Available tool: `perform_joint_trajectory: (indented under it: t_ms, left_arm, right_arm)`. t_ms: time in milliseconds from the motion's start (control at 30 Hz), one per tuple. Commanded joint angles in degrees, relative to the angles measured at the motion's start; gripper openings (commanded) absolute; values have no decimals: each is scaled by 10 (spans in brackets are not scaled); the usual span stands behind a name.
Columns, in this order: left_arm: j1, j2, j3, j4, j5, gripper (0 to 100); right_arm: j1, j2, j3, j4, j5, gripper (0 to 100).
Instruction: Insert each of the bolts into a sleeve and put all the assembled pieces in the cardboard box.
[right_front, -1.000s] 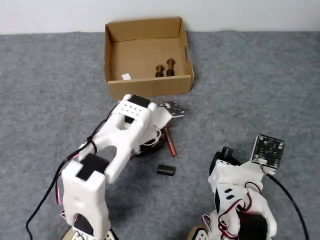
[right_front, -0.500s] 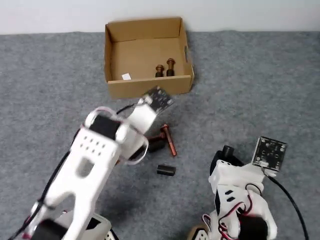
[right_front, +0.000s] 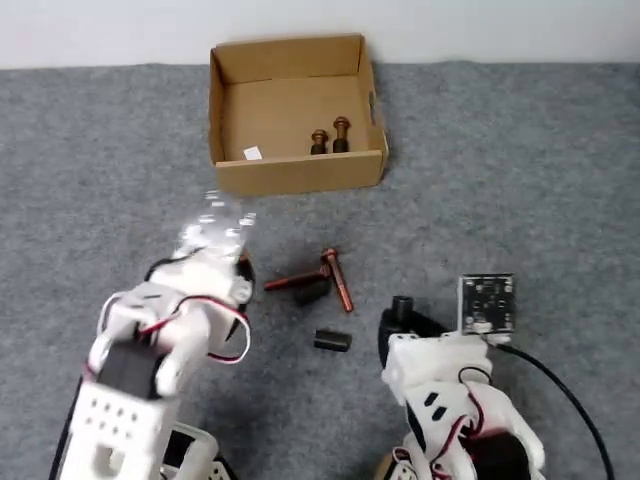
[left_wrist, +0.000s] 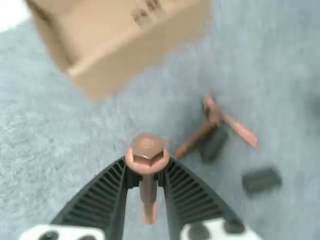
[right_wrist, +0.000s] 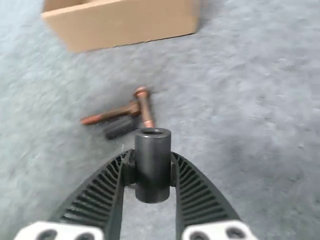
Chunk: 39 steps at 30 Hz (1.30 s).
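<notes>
My left gripper (left_wrist: 146, 171) is shut on a copper bolt (left_wrist: 146, 155), head up between the black fingers. In the high view that left arm (right_front: 180, 310) stands at the near left, short of the loose parts. My right gripper (right_wrist: 151, 162) is shut on a black sleeve (right_wrist: 152, 167), held upright with its bore showing; from above the sleeve (right_front: 402, 305) sits at the near right. On the carpet lie two crossed bolts (right_front: 338, 280) (right_front: 292, 282) touching a sleeve (right_front: 312, 292), with another sleeve (right_front: 332, 340) nearer. The cardboard box (right_front: 225, 120) holds two assembled pieces (right_front: 330, 138).
The box stands open at the far middle of the grey carpet, its front wall (right_front: 300, 172) facing the arms. A small white label (right_front: 252, 153) lies inside it. The right arm's body (right_front: 460, 410) rises at the near edge. Bare carpet stretches to both sides.
The left arm rose beside the pile, carrying a bolt. The right arm shifted left with its sleeve. The two crossed bolts and the sleeve beside them are uncovered.
</notes>
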Motion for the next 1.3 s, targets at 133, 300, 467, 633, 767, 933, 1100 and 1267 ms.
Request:
perform_joint_trajectory:
  t_ms: [133,300,467,633,767,933,1100,1267]
  left_arm:
    - [-10,-137,31,-80,70,5]
    - [-9,-204,58,-101,120,5]
    - [-9,-236,80,-128,206,5]
    - [31,-241,75,-132,231,5]
    - [69,-241,67,-132,244,5]
    - [91,-241,61,-127,244,5]
    - [109,-236,8,-100,244,5]
    - [110,-236,-24,-58,245,5]
  right_arm:
    - [-91,3,-23,-35,-4,8]
    - [-181,6,0,-118,32,8]
    - [-239,5,19,-181,87,8]
    - [-284,6,46,-240,166,8]
    - [-293,7,61,-282,207,8]
    - [-291,7,79,-311,235,8]
    - [-291,6,95,-313,235,8]
    - [-290,5,103,-322,235,8]
